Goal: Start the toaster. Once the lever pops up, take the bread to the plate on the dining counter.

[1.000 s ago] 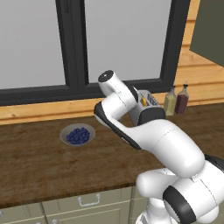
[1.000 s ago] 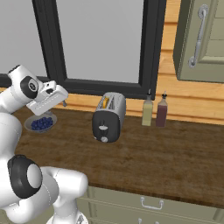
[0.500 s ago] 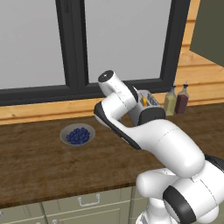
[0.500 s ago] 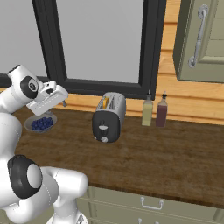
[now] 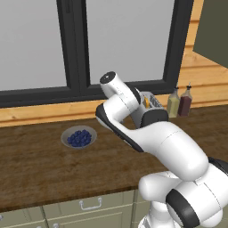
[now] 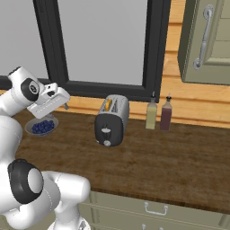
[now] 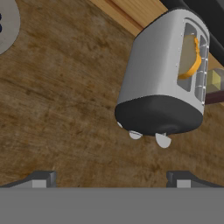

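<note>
Nothing is shifting against the earlier frames: in the left base view the arm is hanging over the wooden worktop, screening most of the toaster beside the 2 condiment bottles. From the right base view the gripper is poised left of the toaster, apart from it, probably lining up on the dark end panel. Through the hand view both fingertips are sitting spread wide with nothing between them, the bread is resting in 1 slot, and the lever is hard to make out.
</note>
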